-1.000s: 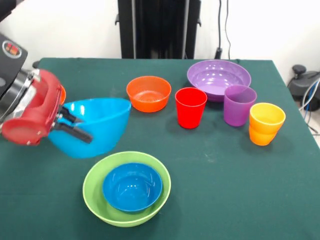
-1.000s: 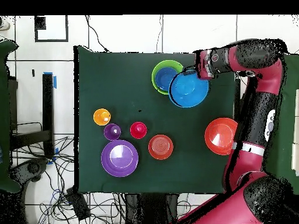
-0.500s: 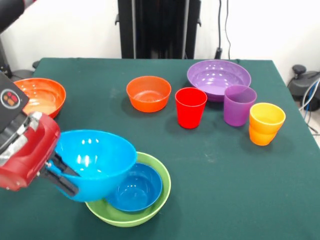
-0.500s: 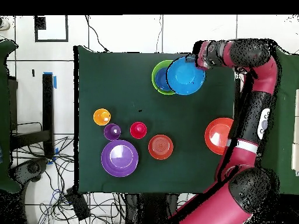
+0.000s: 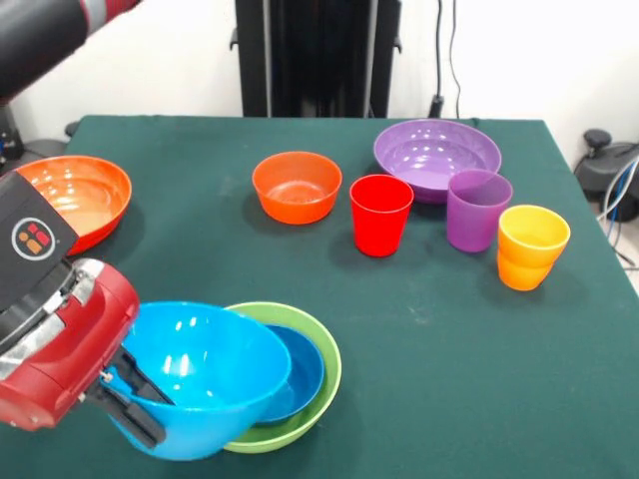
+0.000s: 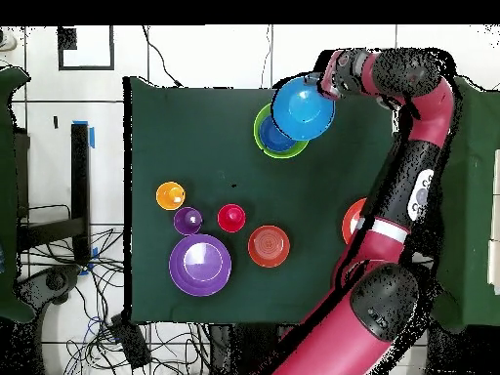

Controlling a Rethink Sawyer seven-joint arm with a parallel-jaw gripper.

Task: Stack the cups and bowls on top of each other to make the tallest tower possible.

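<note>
My gripper is shut on the rim of the deep light blue bowl. It holds the bowl tilted, overlapping the left part of the lime green bowl. The dark blue bowl lies inside the green one, half covered. Further back stand the small orange bowl, red cup, purple cup and orange cup.
The wide purple bowl sits behind the cups. The wide orange-red bowl lies at the table's left edge in the front view, partly behind the arm in the overhead view.
The gripper has carried the light blue bowl toward the table's near edge in the front view; it now covers more of the green and dark blue bowls.
</note>
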